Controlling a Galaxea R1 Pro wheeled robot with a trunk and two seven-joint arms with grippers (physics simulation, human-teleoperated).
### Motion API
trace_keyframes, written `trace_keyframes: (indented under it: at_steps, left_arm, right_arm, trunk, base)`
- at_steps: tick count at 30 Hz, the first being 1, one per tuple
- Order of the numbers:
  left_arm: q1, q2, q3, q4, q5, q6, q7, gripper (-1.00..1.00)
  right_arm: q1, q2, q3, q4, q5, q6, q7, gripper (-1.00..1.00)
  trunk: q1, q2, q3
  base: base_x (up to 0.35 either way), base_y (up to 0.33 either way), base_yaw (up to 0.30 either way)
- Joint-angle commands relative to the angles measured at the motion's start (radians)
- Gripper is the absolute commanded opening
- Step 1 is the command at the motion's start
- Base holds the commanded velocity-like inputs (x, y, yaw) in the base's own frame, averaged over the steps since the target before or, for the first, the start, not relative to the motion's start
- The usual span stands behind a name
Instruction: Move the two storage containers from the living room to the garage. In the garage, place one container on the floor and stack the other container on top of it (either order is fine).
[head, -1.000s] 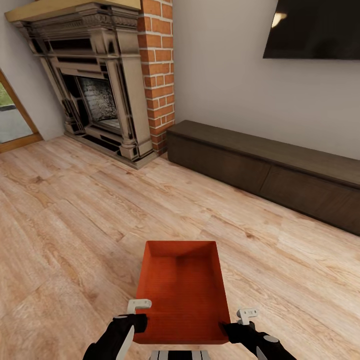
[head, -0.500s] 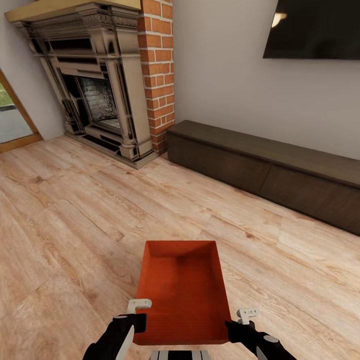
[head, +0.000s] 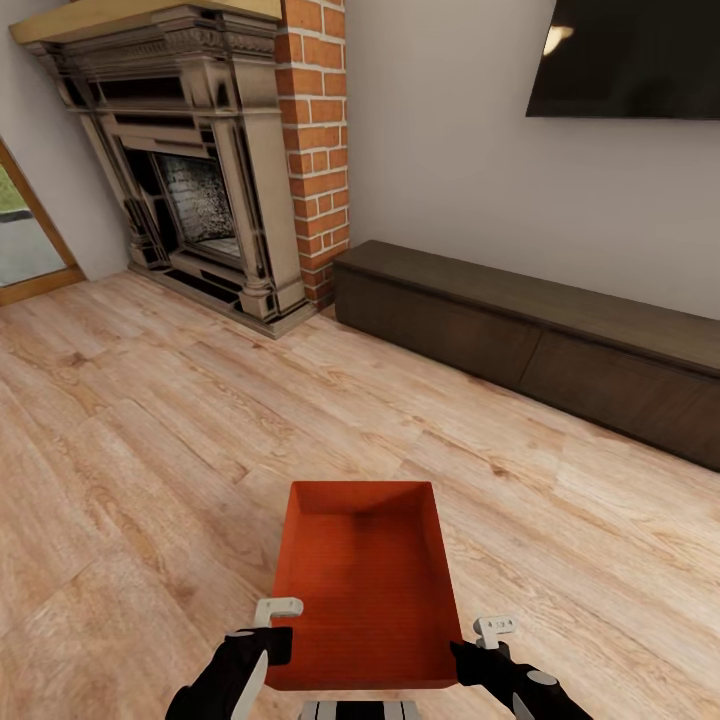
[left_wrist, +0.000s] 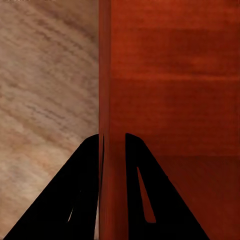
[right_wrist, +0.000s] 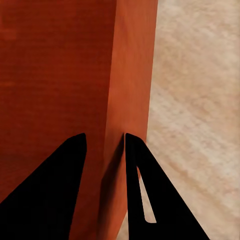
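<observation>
Container (head: 365, 585) sat low and centred in the head view, orange-red, open top, long axis running away from the robot, held above the light wood plank floor (head: 150, 450). Left gripper (head: 268, 640) was at the container's near left wall, right gripper (head: 468, 655) at its near right wall, black arms coming in from the bottom edge. Left wrist view had the two black fingers (left_wrist: 85, 195) straddling the thin wall of the container (left_wrist: 170, 100), one finger outside over the wood floor (left_wrist: 45, 90), one inside over the box bottom, pinched onto the wall. Right wrist view was the same on the other side: fingers (right_wrist: 55, 190) either side of the wall of the container (right_wrist: 60, 70), floor (right_wrist: 195, 100) beyond, clamped on the wall. Small white brackets showed just beside each gripper near the rim; what they belonged to could not be told

Far left stood the ornate grey fireplace (head: 190, 160) with a red brick chimney (head: 315, 140) just to its right. Long dark low cabinet (head: 530, 340) ran along the far wall from the chimney toward the right. Black TV (head: 625, 60) hung on the pale wall above the cabinet at far right. Wood-framed glass door (head: 25, 230) at the far left edge. Container was well apart from the cabinet and fireplace, with bare floor between
</observation>
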Motion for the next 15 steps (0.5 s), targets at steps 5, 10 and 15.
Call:
trace_keyframes:
  at_steps: [5, 10, 15]
  left_arm:
    - [-0.001, -0.002, 0.003, -0.002, -0.009, 0.005, 0.002, -1.0]
    - [0.0, -0.003, 0.002, -0.002, -0.01, 0.005, 0.004, -1.0]
    - [0.0, -0.003, 0.001, -0.002, -0.01, 0.005, 0.005, -1.0]
  right_arm:
    - [-0.001, -0.002, 0.008, 0.0, -0.01, -0.001, 0.0, -1.0]
    - [-0.001, -0.002, 0.008, 0.0, -0.01, 0.0, 0.0, -1.0]
    - [-0.001, -0.002, 0.008, 0.0, -0.01, 0.0, 0.0, -1.0]
  trunk:
    - [0.0, 0.0, -0.001]
    - [0.0, 0.0, -0.001]
    - [-0.004, 0.007, 0.002]
  base:
    - [0.0, 0.0, 0.0]
    - [0.0, 0.0, 0.0]
    - [0.0, 0.0, 0.0]
